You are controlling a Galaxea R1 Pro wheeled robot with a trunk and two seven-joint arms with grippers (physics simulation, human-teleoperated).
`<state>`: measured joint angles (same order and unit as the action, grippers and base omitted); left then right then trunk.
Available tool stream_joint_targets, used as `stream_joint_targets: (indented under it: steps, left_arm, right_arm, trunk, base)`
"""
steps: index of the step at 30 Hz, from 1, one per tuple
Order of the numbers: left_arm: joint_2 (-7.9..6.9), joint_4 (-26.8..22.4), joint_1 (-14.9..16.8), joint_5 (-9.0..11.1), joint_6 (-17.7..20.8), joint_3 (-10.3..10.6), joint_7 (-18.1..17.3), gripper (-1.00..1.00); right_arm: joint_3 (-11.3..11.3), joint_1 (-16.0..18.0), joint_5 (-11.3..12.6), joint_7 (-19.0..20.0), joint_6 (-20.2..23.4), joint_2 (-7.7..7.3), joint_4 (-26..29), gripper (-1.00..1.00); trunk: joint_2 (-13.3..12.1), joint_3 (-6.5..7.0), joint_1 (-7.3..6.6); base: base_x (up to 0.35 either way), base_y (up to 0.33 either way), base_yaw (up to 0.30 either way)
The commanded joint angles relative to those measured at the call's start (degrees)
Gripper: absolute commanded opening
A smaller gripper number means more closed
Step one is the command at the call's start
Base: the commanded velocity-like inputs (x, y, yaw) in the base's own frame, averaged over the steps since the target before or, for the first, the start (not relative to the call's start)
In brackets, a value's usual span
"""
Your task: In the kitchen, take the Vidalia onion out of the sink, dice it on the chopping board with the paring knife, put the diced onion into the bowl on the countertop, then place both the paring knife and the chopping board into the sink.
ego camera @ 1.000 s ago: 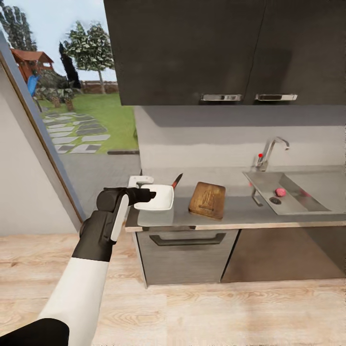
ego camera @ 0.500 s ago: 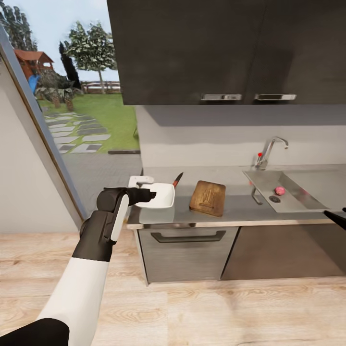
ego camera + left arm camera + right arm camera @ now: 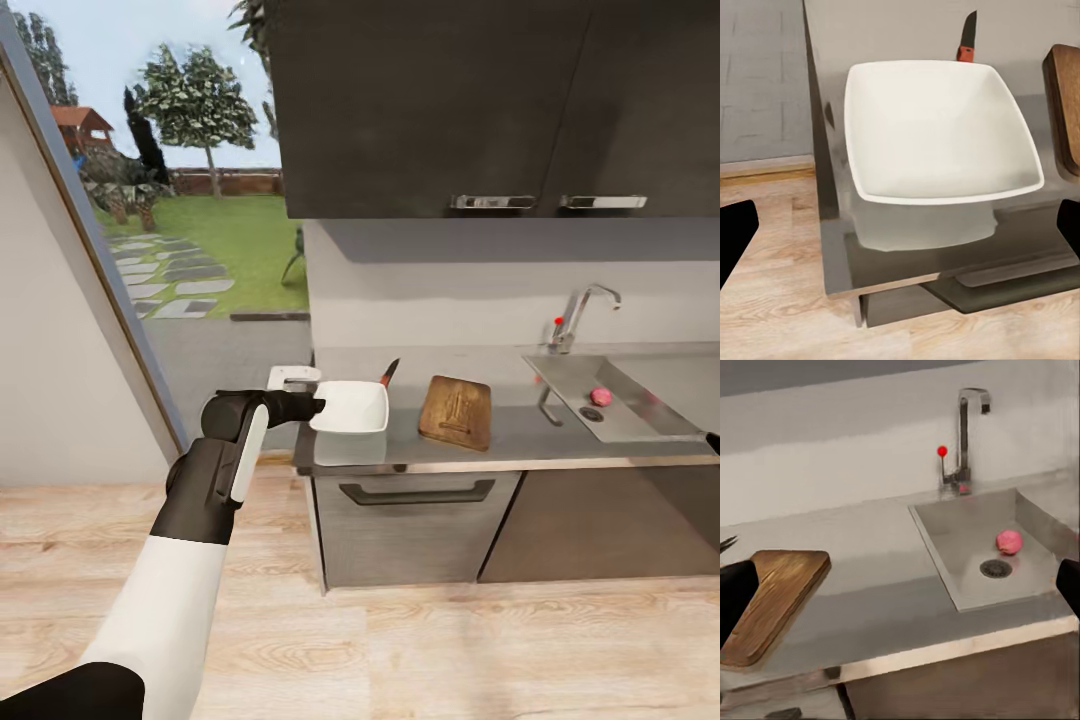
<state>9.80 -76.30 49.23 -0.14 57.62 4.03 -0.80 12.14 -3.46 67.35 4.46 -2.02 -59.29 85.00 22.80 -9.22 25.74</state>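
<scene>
Fingers on your left gripper (image 3: 318, 405) were spread apart, empty, just short of the bowl (image 3: 349, 408). Right gripper (image 3: 900, 585) fingers were also apart, holding nothing. Relative to the bowl: paring knife (image 3: 388, 373) just behind it, chopping board (image 3: 457, 412) beside it, onion (image 3: 600, 396) well beyond, in the sink (image 3: 640, 425).

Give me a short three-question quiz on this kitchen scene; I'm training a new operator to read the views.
1. True or false: the onion lies in the sink.
2. What lies between the bowl and the sink? A) board B) kettle C) pan
3. Fill in: the knife lies behind the ____.

Key: 1 true; 2 A; 3 bowl.
</scene>
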Motion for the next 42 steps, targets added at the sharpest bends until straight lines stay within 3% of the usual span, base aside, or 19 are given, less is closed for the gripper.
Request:
stream_joint_targets:
  steps: [1, 4, 7, 8, 11, 13, 15, 16, 20, 23, 25, 28, 31, 32, 34, 35, 37, 39, 42]
  left_arm:
    - [0.03, 0.0, 0.1, 0.0, 0.2, 0.0, -0.1, 1.00]
    - [0.04, 0.0, 0.1, 0.0, 0.2, 0.0, -0.1, 1.00]
    - [0.03, 0.0, 0.1, 0.0, 0.2, 0.0, -0.1, 1.00]
    - [0.02, 0.0, 0.1, 0.0, 0.2, 0.0, -0.1, 1.00]
    - [0.04, 0.0, 0.1, 0.0, 0.2, 0.0, -0.1, 1.00]
    - [0.04, 0.0, 0.1, 0.0, 0.2, 0.0, -0.1, 1.00]
    - [0.04, 0.0, 0.1, 0.0, 0.2, 0.0, -0.1, 1.00]
    - [0.05, 0.0, 0.1, 0.0, 0.2, 0.0, -0.1, 1.00]
    - [0.05, 0.0, 0.1, 0.0, 0.2, 0.0, -0.1, 1.00]
    - [0.05, 0.0, 0.1, 0.0, 0.2, 0.0, -0.2, 1.00]
    - [0.05, 0.0, 0.1, 0.0, 0.2, 0.0, -0.2, 1.00]
    - [0.05, 0.0, 0.1, 0.0, 0.3, 0.0, -0.1, 1.00]
    - [0.05, 0.0, 0.1, 0.0, 0.3, 0.0, -0.2, 1.00]
    - [0.05, 0.0, 0.1, 0.0, 0.3, 0.0, -0.2, 1.00]
    - [0.05, 0.0, 0.1, 0.0, 0.3, 0.0, -0.2, 1.00]
    - [0.05, 0.0, 0.1, 0.0, 0.3, 0.0, -0.2, 1.00]
    - [0.05, 0.0, 0.1, 0.0, 0.3, 0.0, -0.2, 1.00]
    - [0.05, 0.0, 0.1, 0.0, 0.3, 0.0, -0.2, 1.00]
    - [0.05, 0.0, 0.1, 0.0, 0.3, 0.0, -0.2, 1.00]
  right_arm:
    - [-0.8, -0.2, -0.6, -8.3, -0.3, -0.04, 0.1, 1.00]
    - [-1.6, -0.2, -2.7, -11.6, -0.4, -0.02, 0.1, 1.00]
    - [-3.7, -0.2, -7.1, -12.6, -0.5, 0.03, 0.1, 1.00]
    - [-5.4, -0.2, -10.3, -12.9, -0.7, 0.15, 0.1, 1.00]
    - [-7.4, -0.2, -15.5, -13.1, -1.6, 0.30, 0.1, 1.00]
    - [-8.6, -0.2, -20.5, -13.6, -2.6, 0.61, 0.1, 1.00]
    - [-9.2, -0.2, -24.7, -14.6, -3.1, 1.36, 0.1, 1.00]
    - [-9.5, -0.2, -27.6, -16.0, -3.6, 3.15, 0.1, 1.00]
    - [-9.8, -0.1, -30.7, -19.1, -4.9, 6.48, 0.2, 1.00]
    - [-9.8, 0.0, -31.0, -21.0, -5.8, 6.98, 0.2, 1.00]
    - [-9.9, 0.3, -31.1, -25.0, -9.2, 9.45, 0.2, 1.00]
    - [-9.9, 0.4, -31.2, -25.4, -11.9, 12.37, 0.2, 1.00]
    - [-10.6, 0.4, -31.2, -24.5, -13.1, 13.71, 0.2, 1.00]
    - [-15.3, 0.5, -31.9, -22.6, -14.1, 14.81, 0.2, 1.00]
    - [-18.6, 0.5, -33.9, -22.1, -14.2, 15.07, 0.2, 1.00]
    - [-21.0, 0.5, -39.3, -21.8, -14.3, 15.23, 0.2, 1.00]
    - [-22.6, 0.5, -46.3, -21.6, -14.4, 15.89, 0.2, 1.00]
    - [-23.7, 0.5, -50.0, -21.5, -14.4, 17.05, 0.2, 1.00]
    - [-26.3, 0.7, -62.0, -21.4, -14.6, 24.59, 0.2, 1.00]
  trunk:
    - [0.1, -0.12, 0.04]
    - [0.1, -0.12, 0.04]
    - [0.1, -0.12, 0.04]
    - [0.1, -0.12, 0.04]
    - [0.1, -0.12, 0.04]
    - [0.1, -0.12, 0.04]
    - [0.1, -0.12, 0.04]
    - [0.1, -0.12, 0.04]
    - [0.1, -0.12, 0.04]
    - [0.1, -0.12, 0.04]
    - [0.1, -0.12, 0.04]
    - [0.1, -0.12, 0.04]
    - [0.1, -0.12, 0.04]
    - [0.1, -0.12, 0.04]
    - [0.1, -0.12, 0.04]
    - [0.1, -0.12, 0.04]
    - [0.1, -0.12, 0.04]
    - [0.1, -0.12, 0.04]
    - [0.1, -0.12, 0.04]
  base:
    - [0.000, 0.016, 0.000]
    - [0.000, 0.007, 0.000]
    - [0.000, 0.003, 0.000]
    - [0.000, 0.001, 0.000]
    - [0.000, 0.000, 0.000]
    - [0.000, 0.000, 0.000]
    - [0.000, 0.000, 0.000]
    - [0.000, 0.000, 0.000]
    - [0.000, 0.000, 0.000]
    - [0.000, 0.000, 0.000]
    - [0.000, 0.000, 0.000]
    - [0.000, 0.000, 0.000]
    - [0.000, 0.000, 0.000]
    - [0.000, 0.000, 0.000]
    - [0.000, 0.000, 0.000]
    - [0.000, 0.000, 0.000]
    - [0.000, 0.000, 0.000]
    - [0.000, 0.000, 0.000]
    - [0.000, 0.000, 0.000]
